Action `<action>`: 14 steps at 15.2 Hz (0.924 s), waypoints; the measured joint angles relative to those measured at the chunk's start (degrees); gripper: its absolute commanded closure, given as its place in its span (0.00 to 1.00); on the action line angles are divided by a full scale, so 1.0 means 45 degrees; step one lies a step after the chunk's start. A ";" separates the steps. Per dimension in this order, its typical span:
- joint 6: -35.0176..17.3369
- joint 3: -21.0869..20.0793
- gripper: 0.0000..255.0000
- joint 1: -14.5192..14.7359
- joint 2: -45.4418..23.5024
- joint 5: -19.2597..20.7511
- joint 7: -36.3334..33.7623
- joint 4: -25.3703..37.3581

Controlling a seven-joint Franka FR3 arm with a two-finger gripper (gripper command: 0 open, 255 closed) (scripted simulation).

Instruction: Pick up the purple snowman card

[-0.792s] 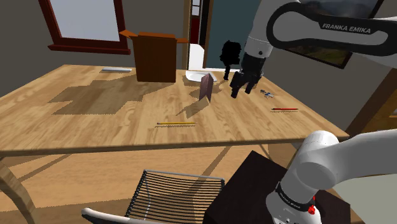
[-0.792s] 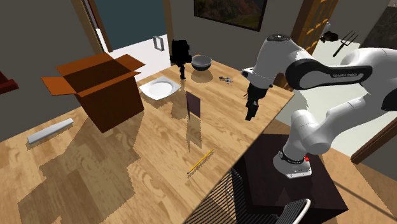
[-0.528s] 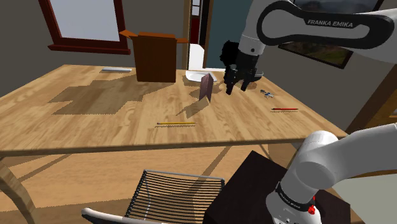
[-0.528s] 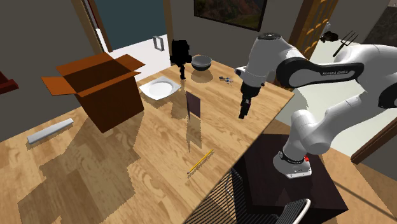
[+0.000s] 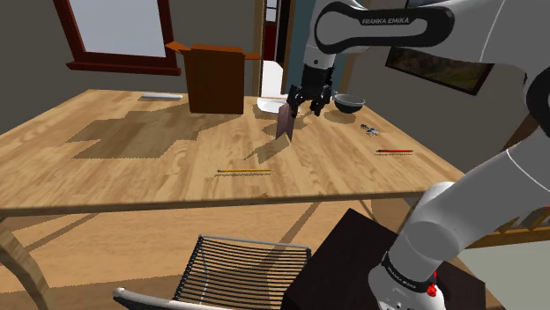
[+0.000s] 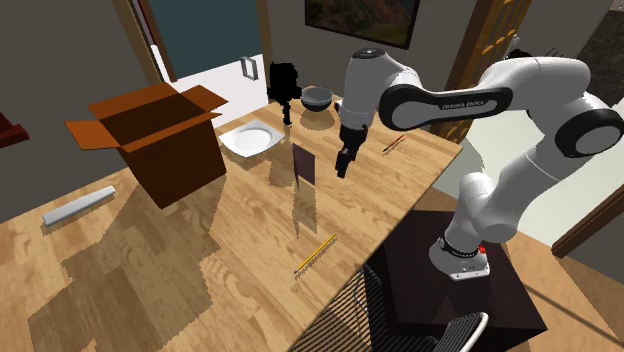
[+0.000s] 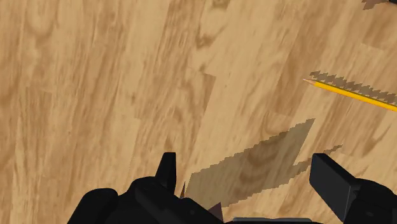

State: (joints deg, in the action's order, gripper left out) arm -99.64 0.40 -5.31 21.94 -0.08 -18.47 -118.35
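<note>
The snowman card [image 5: 285, 121] is a dark purple-brown sheet standing upright near the middle of the wooden table [image 5: 132, 167]. The second exterior view shows the card [image 6: 305, 167] edge-on with its shadow in front. My black gripper [image 5: 303, 104] hangs just beside the card's top, on the shoulder view's right, a little above the table. From the second exterior view the gripper [image 6: 342, 166] is a short gap to the card's right. In the wrist view the fingers [image 7: 334, 181] stand wide apart, with a sliver of the card's top [image 7: 215, 209] near the other finger. Nothing is clasped.
An open brown cardboard box [image 5: 216, 77] stands behind the card, with a white plate [image 6: 248, 137] and a dark bowl [image 6: 318, 97] near it. A yellow pencil [image 5: 244, 171] lies in front of the card and a red pencil [image 5: 394, 151] to the right. A wire chair [image 5: 238, 269] sits below the table's near edge.
The arm has swung toward the shoulder view's left, carrying the gripper from over the table's right part to right beside the card. The card has not moved.
</note>
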 measured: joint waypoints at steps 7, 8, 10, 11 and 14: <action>0.0359 0.0313 0.00 -0.0536 -0.3584 0.0082 -0.1295 0.3560; 0.0460 0.0362 0.00 -0.0595 -0.4088 0.0074 -0.1492 0.4103; 0.0656 0.0557 0.00 -0.0792 -0.5040 0.0052 -0.1710 0.5147; 0.0885 0.0618 0.00 -0.0854 -0.5699 0.0024 -0.1888 0.5974; 0.1400 0.0858 0.00 -0.1107 -0.7412 -0.0084 -0.2319 0.8025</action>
State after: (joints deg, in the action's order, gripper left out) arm -93.34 4.26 -10.30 -11.42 -0.46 -28.91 -82.24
